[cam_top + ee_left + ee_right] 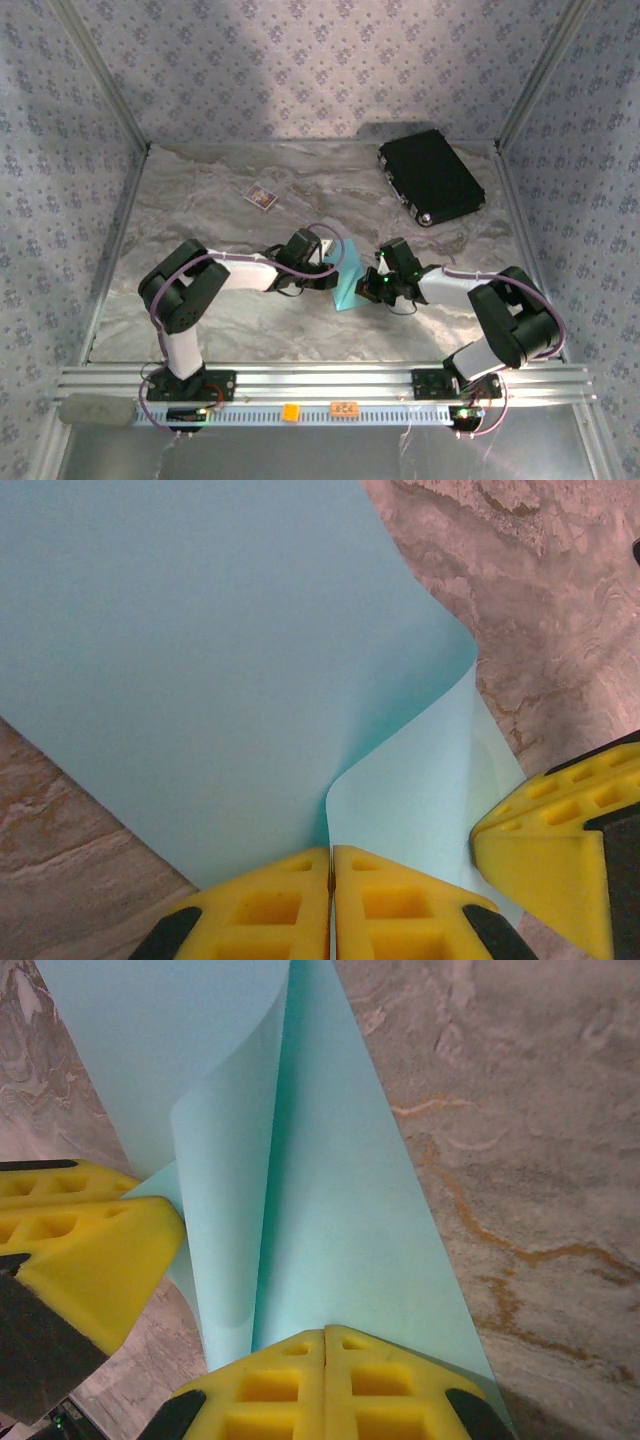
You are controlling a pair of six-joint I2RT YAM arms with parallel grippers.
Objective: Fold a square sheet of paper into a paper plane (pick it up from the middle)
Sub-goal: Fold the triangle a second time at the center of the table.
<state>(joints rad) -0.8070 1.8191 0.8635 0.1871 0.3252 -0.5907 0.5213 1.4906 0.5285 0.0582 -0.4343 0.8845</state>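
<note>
Just below the centre of the overhead view, the square sheet of paper [350,285] sits curled between the two arms' tips over the marbled table [200,200]. The left gripper [331,865] is clenched on its edge at the bottom of its wrist view; the right gripper [326,1345] pinches it likewise, the sheet rolling over up the frame. A black case [430,177] lies upper right; a small card [261,196] upper left of middle.

Black case [431,177] lying flat, angled, at far right of marbled tabletop [200,220]. Small dark card [260,196] with pale border lying a little left of centre, well apart from case. Grey block [95,410] sitting by left end of metal rail [330,380].
</note>
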